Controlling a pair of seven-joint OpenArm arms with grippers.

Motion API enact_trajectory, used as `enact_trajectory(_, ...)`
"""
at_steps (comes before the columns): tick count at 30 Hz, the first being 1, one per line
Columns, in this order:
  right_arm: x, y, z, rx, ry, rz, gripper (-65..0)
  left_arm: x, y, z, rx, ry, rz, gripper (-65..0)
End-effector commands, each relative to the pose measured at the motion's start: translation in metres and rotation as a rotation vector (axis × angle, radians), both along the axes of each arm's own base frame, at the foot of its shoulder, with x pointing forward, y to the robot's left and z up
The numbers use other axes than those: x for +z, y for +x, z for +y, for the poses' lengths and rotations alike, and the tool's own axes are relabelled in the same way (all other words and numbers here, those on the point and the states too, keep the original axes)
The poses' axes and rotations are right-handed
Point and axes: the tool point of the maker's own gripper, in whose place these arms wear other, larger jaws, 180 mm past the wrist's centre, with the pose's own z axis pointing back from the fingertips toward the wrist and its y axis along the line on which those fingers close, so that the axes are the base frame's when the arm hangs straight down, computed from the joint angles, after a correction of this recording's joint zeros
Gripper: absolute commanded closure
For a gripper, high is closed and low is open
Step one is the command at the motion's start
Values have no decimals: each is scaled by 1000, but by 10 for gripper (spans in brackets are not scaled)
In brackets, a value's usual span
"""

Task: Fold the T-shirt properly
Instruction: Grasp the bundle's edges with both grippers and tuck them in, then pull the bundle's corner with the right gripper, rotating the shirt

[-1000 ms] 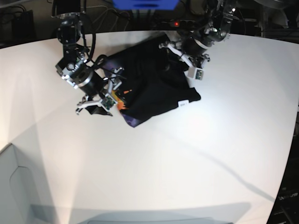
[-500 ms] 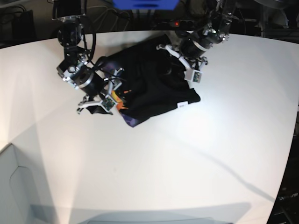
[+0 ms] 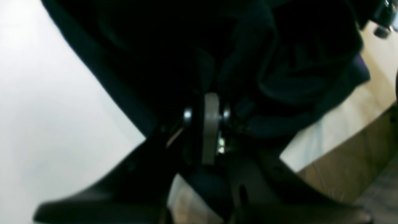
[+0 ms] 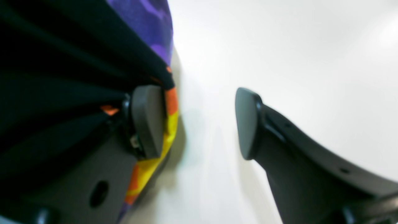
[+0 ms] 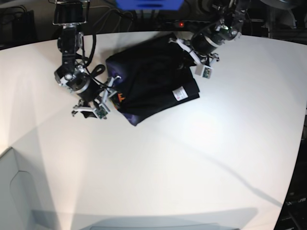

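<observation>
At the upper left of the base view our right gripper (image 5: 93,106) sits low beside the left edge of the shirt (image 5: 148,76). Its wrist view shows the jaws spread apart with only bare table (image 5: 158,172) between the pads; one pad (image 4: 148,119) rests against the orange-and-yellow print at the hem, the other stands clear to the right. We read this as a released grip, parked at the edge so it can either take the hem again or pull away without dragging cloth.

The shirt itself lies in the upper middle of the base frame as a compact black bundle, a white tag (image 5: 180,93) facing up near its lower right corner.

Further right, our left gripper (image 5: 204,64) rests at the bundle's upper right corner. Its wrist view is dark and blurred, so we cannot tell whether the jaws are clenched on fabric; black folds crowd right up to them. It probably pins or holds that corner to keep the bundle square.
</observation>
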Motion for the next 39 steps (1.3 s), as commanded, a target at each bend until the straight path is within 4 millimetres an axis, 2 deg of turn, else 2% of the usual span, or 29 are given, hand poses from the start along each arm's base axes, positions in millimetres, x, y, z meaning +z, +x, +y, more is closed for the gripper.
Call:
enact_trajectory(1, 13, 10, -3, -2, 0, -46, -363, -1, -6, 6, -10, 24, 9, 0)
enact_trajectory(6, 16, 9, 4, 5, 15, -54, -363, -3, -7, 7, -11, 28, 16, 0)
enact_trajectory(10, 30, 5, 16, 7, 41, -89, -363, 0, -6, 3, -17, 19, 11, -2)
enact_trajectory(12, 45, 1, 28, 20, 61, -125, -363, -2, -10, 3, -29, 28, 38, -23)
enact_trajectory(15, 68, -12, 48, 68, 79, -180, -363, 1, -11, -2, -41, 26, 54, -115)
enact_trajectory(19, 82, -35, 69, 125, 95, -198, -363, 15, -9, -3, -47, 21, 22, -275)
enact_trajectory(21, 80, -46, 76, 142, 106, -182, -363, 21, -8, 7, -18, 34, 9, -326)
enact_trajectory(23, 72, -58, 82, 160, 112, -151, -363, 29, -2, 20, 20, 49, -19, -352)
enact_trajectory(28, 61, -88, 104, 217, 146, -87, -363, 39, 11, 45, 107, 38, -47, -353)
enact_trajectory(32, 60, -100, 123, 275, 167, -71, -363, 46, 31, 60, 172, -5, -68, -353)
enact_trajectory(36, 55, -116, 135, 358, 155, -51, -363, 47, 40, 86, 243, 8, -80, -355)
enact_trajectory(39, 41, -129, 142, 405, 148, -9, -363, 46, 47, 112, 303, 36, -90, -355)
